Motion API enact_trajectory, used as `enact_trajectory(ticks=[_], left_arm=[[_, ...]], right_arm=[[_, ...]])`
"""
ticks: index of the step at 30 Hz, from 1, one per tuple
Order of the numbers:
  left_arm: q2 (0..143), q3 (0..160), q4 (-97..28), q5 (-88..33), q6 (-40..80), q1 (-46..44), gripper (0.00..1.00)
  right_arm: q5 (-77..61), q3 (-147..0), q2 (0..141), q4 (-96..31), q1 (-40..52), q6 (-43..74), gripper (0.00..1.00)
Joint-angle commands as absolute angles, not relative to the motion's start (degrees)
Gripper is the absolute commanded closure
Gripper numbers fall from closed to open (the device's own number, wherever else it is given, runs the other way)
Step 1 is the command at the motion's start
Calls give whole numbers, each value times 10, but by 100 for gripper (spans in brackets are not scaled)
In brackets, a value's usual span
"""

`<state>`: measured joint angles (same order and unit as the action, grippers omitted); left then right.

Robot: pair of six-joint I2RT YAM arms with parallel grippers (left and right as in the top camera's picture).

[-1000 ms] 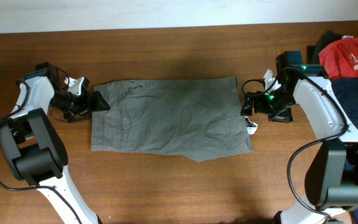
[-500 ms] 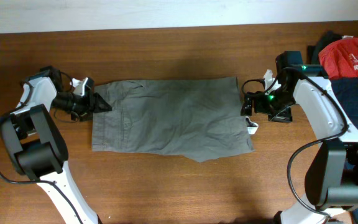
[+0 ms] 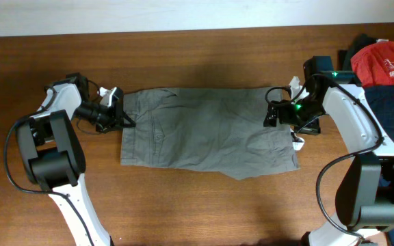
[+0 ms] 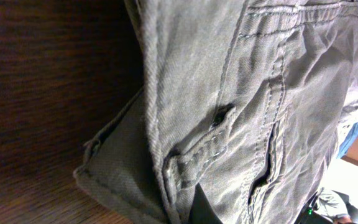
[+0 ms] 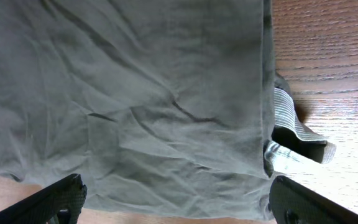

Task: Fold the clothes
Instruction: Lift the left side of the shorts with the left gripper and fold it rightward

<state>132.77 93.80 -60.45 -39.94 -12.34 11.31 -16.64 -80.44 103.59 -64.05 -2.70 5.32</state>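
Shorts (image 3: 207,126): 1 pair; left gripper (image 3: 123,119), right gripper (image 3: 271,115): 2.

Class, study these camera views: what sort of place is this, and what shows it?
Likely a robotics lab bench for laundry folding: a left arm and right arm flank grey shorts spread on a wooden table, with a pile of other clothes at its edge.

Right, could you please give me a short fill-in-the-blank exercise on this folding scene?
The shorts on the table are ____ in colour.
The left gripper is ____ on the shorts' edge.
The right gripper has its jaws ____.
The cloth beyond the right arm is ____.
Missing words: grey; shut; open; red.
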Motion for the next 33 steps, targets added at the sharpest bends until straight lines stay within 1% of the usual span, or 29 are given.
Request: enact_trajectory(ticks=[1,3,6,10,12,16,20,24,29,33], left_arm=[[1363,921,-607,-350,-106,129,99],[1363,933,-628,-331,-101,148,99],[1363,972,-681,-268,-99,175,100],[1363,1048,-755,-239,-96,202,99],[1363,1090,-780,-218,-70,210,99],[1363,1193,-837,-138,-27,211,100],[1363,1309,-908,-93,-1,197,100],[1363,1420,-967,-52,7,162,100],[1333,1450,-967,-8,35,86,100],[1327,1452,-967,-6,47,30,99]], right_arm=[[-174,-800,1036,-645,-30,47,1],[-174,-800,1036,-648,-30,47,1],[-174,-800,1036,-647,-30,47,1],[-174,-800,1036,-647,-30,47,1],[-174,-800,1036,-647,-30,47,1],[-174,-800,1036,-646,-30,47,1],[-174,-800,1036,-640,-30,47,1],[-174,-800,1036,-641,-30,47,1],[-174,-800,1036,-643,-30,47,1],[-174,-800,1036,-641,-30,47,1]])
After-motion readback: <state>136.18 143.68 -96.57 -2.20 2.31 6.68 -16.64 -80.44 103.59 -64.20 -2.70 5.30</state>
